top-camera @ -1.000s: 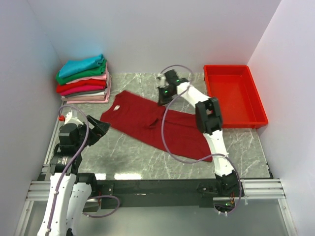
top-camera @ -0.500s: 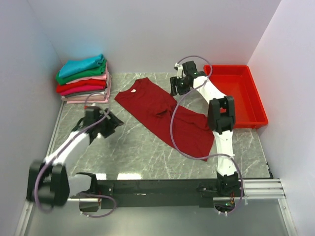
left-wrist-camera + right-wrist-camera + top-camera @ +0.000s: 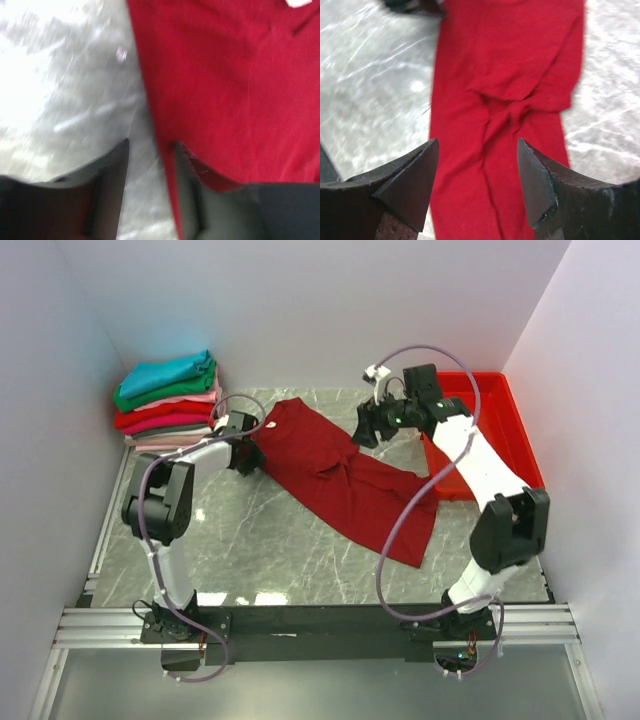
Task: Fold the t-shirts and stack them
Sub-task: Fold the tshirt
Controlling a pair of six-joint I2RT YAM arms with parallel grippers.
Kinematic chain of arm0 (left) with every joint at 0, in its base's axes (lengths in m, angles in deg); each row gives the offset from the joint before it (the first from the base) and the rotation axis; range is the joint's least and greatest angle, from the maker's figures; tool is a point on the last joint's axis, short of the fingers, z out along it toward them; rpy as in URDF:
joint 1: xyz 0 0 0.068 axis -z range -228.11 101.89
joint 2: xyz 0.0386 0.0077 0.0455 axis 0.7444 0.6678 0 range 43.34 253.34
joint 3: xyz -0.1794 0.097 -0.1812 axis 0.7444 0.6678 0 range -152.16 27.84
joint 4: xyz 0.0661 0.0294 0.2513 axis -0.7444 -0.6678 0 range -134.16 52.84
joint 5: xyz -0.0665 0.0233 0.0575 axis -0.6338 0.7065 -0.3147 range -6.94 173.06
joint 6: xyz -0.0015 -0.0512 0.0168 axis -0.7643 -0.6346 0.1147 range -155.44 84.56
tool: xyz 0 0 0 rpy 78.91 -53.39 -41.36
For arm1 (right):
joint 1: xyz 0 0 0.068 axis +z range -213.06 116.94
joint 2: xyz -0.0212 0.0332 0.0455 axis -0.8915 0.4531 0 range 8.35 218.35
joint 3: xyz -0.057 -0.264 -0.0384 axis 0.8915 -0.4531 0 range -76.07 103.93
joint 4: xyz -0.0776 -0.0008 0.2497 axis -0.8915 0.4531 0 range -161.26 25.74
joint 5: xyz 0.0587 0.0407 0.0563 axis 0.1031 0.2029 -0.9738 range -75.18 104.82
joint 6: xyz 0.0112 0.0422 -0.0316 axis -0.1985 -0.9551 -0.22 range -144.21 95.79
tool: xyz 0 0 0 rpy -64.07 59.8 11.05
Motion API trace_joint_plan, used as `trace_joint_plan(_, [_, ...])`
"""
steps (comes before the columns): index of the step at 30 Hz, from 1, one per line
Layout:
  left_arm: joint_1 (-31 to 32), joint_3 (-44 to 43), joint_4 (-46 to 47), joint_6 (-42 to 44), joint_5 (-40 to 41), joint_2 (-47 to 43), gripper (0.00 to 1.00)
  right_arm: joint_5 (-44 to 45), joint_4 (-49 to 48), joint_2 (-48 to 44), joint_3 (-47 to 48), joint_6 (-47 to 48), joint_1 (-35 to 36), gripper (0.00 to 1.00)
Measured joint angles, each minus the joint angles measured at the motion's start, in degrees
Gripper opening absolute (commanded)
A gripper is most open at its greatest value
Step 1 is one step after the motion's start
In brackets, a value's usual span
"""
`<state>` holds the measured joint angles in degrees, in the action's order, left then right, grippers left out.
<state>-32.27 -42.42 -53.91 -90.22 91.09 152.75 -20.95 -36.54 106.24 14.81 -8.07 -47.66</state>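
A large dark red t-shirt (image 3: 340, 480) lies flat and slanted across the marble table, its white neck label (image 3: 273, 425) at the far left end. A crumpled fold sits near its middle (image 3: 505, 60). My left gripper (image 3: 252, 455) is low at the shirt's left edge. Its jaws (image 3: 150, 146) stand narrowly apart astride that edge, one finger over the cloth (image 3: 225, 75) and one over bare table. My right gripper (image 3: 362, 433) hovers open above the shirt's far right side, with nothing between its fingers (image 3: 477, 145). Folded t-shirts (image 3: 170, 400) are stacked at the far left.
A rigid red plastic tray (image 3: 505, 425) stands at the far right, partly behind my right arm. White walls close in the table on three sides. Grey marble shows to the left of the shirt (image 3: 65, 75) and along the near edge (image 3: 300, 560).
My left arm has swung in from the left to the shirt's collar-side edge, its jaws narrowing. My right gripper has opened, let go of the shirt and risen to the right. The shirt shifted farther back.
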Motion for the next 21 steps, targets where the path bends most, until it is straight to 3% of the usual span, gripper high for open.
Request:
trace_joint_plan(3, [0.0, -3.8, -0.4, 0.7, 1.8, 3.3, 0.21, -3.0, 0.1, -4.8, -5.3, 2.7, 0.0, 0.72])
trace_joint_plan(6, [0.0, -7.9, -1.9, 2.1, 3.6, 6.3, 0.09, -5.2, 0.6, -9.2, -11.4, 6.5, 0.0, 0.72])
trace_joint_plan(9, [-0.1, -14.0, -5.5, 4.5, 6.0, 9.8, 0.04, -7.5, 2.3, -14.9, -18.5, 14.1, 0.1, 0.73])
trace_joint_plan(12, [-0.5, -20.8, -8.8, 6.8, 8.2, 13.6, 0.03, -8.9, 2.9, -22.5, -27.5, 23.2, 0.2, 0.85])
trace_joint_plan(15, [-1.7, -26.3, -11.4, 9.4, 9.5, 16.5, 0.04, -8.3, 1.7, -31.4, -38.5, 33.2, 0.5, 0.92])
trace_joint_plan(17, [-2.9, -28.3, -12.4, 11.3, 9.4, 17.5, 0.07, -7.3, 2.3, -34.5, -43.4, 38.5, 1.0, 0.89])
trace_joint_plan(18, [-3.5, -28.9, -12.7, 12.5, 9.2, 17.7, 0.14, -6.7, 3.1, -34.7, -44.4, 40.9, 1.6, 0.81])
trace_joint_plan(20, [-4.5, -29.0, -12.7, 15.0, 7.6, 17.5, 0.26, -4.2, 4.2, -32.9, -44.7, 44.0, 3.3, 0.77])
trace_joint_plan(21, [-4.9, -28.9, -12.5, 15.8, 6.7, 17.2, 0.37, -3.0, 4.0, -31.7, -44.7, 44.5, 4.7, 0.76])
